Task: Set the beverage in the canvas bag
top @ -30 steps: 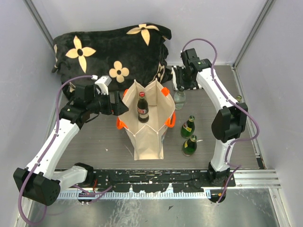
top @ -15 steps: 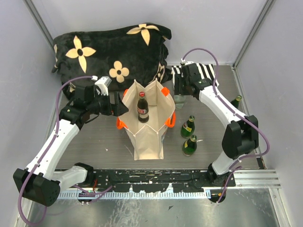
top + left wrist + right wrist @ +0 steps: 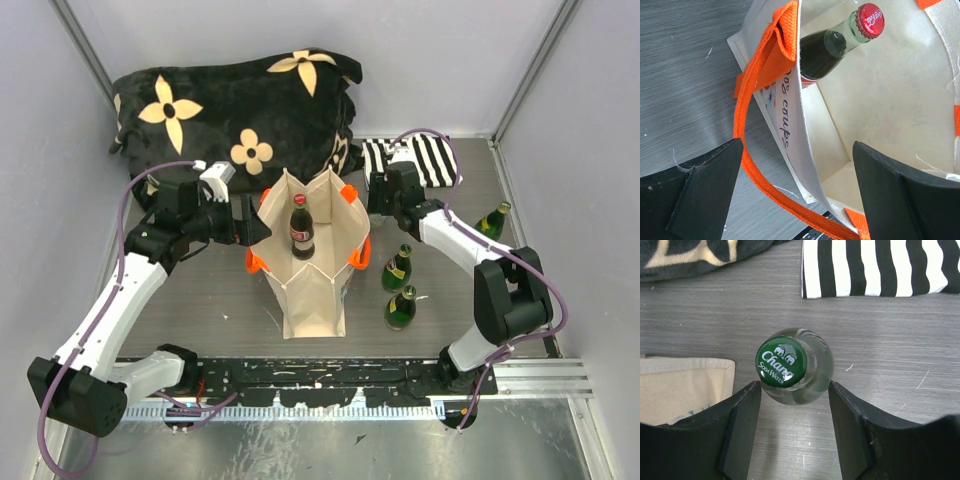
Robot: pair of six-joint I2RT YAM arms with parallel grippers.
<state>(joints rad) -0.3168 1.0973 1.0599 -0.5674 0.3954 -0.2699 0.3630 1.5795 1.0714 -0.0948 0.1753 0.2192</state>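
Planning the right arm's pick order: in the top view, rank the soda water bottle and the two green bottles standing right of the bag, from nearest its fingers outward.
1. Soda water bottle: right between the fingers.
2. Rear green bottle: right of the bag.
3. Front green bottle: just in front of that one, farthest.

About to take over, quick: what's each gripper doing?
Left gripper: open, straddling the canvas bag wall.
Right gripper: around the soda water bottle; grip cannot be told.
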